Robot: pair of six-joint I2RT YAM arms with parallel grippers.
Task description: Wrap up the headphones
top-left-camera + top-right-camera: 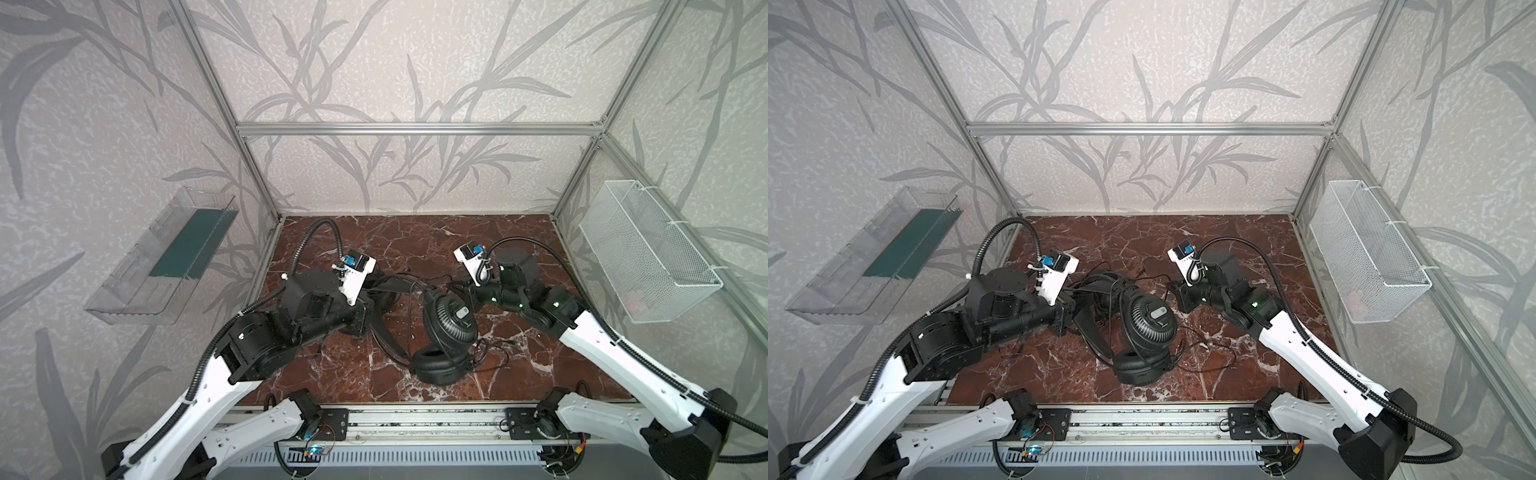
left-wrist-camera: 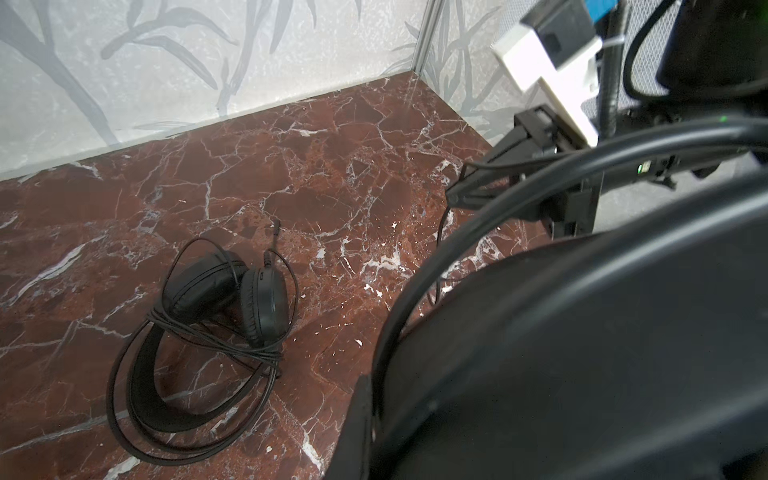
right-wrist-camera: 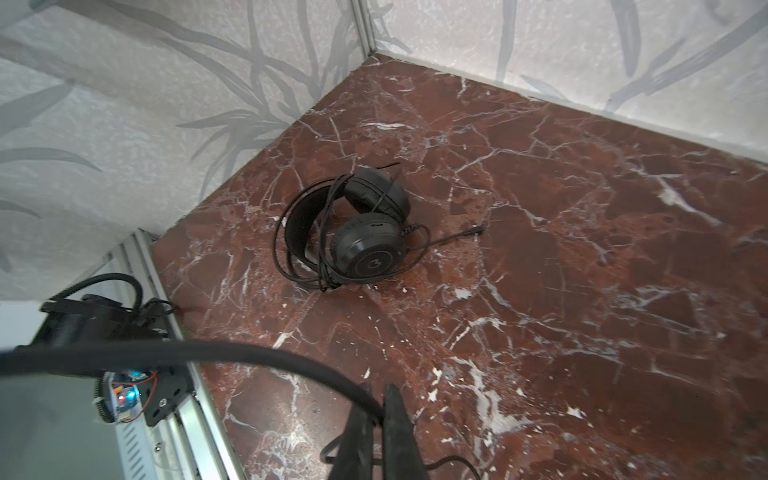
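A loose-cabled headset (image 1: 449, 318) is seen at the centre of the marble-patterned tabletop (image 1: 519, 249). One earcup (image 1: 1150, 318) is turned outer shell up and the other lies at its 6 o'clock. The headband (image 1: 1090, 328) is clamped by the left gripper (image 1: 1073, 313) at 9 o'clock of that earcup, jaws closed. The right gripper (image 3: 377, 409), at about 1 o'clock, is pinched tight on a thin black cable (image 2: 439, 249), which hangs from its tip toward the tabletop. A second, cable-wound headset (image 2: 262, 303) is laid flat at about 10 o'clock, partly hidden in both top views behind the left wrist camera (image 1: 357, 270).
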